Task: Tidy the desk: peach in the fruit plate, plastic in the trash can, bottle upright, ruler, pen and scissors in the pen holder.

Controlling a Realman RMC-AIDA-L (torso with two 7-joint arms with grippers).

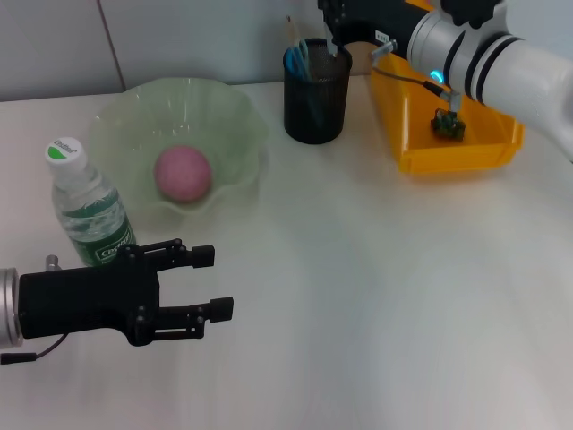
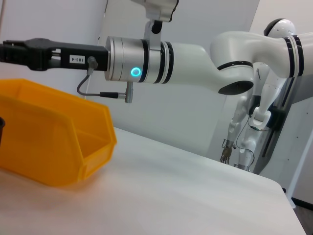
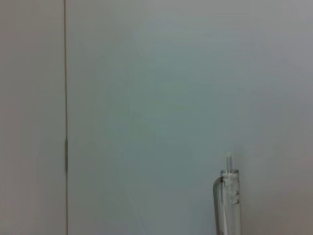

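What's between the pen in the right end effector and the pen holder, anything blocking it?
Nothing visible blocks it. The right end effector sits directly over the black pen holder, and the pen shows in the right wrist view. Items already standing in the holder leave much of its opening free. The left end effector is far off beside the bottle.

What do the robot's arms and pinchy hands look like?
The left gripper is black and boxy on a silver wrist. The right arm is glossy white with black rings, a silver cuff with a glowing blue ring, a thin grey cable, and a black gripper.
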